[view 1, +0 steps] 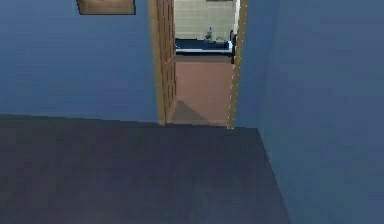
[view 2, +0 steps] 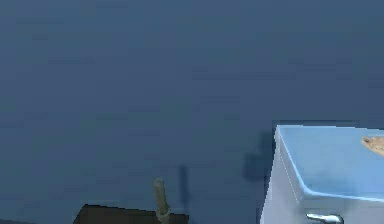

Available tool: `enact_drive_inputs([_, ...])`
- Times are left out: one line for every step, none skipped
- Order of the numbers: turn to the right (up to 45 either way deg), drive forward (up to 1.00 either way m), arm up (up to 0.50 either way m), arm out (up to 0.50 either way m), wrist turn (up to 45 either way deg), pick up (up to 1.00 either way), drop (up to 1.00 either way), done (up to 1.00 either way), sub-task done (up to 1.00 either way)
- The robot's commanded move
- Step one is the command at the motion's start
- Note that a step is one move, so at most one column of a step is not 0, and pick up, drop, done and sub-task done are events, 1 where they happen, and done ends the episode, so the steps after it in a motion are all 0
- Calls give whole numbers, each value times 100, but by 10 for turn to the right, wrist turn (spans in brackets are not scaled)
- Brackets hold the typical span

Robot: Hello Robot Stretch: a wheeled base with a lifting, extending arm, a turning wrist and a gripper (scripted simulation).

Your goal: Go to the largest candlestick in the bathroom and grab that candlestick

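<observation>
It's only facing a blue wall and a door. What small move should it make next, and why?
Probably keep the base where it is and reach on the arm's side, where a slim candlestick-like thing stands. The open doorway stands near the middle of the forward view, bare dark floor leads up to it, and another room with a brown floor lies beyond.

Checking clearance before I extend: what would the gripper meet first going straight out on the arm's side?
Probably the blue wall, passing between a slim upright post and a pale blue toilet tank; depth is unclear.
</observation>
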Motion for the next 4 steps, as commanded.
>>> enact_drive_inputs([0, 0, 48, 0, 0, 0, 0, 0, 0])
enact_drive_inputs([0, 0, 0, 8, 0, 0, 0, 0, 0])
enact_drive_inputs([0, 0, 0, 0, 450, 0, 0, 0, 0])
enact_drive_inputs([0, 0, 0, 0, 450, 0, 0, 0, 0])
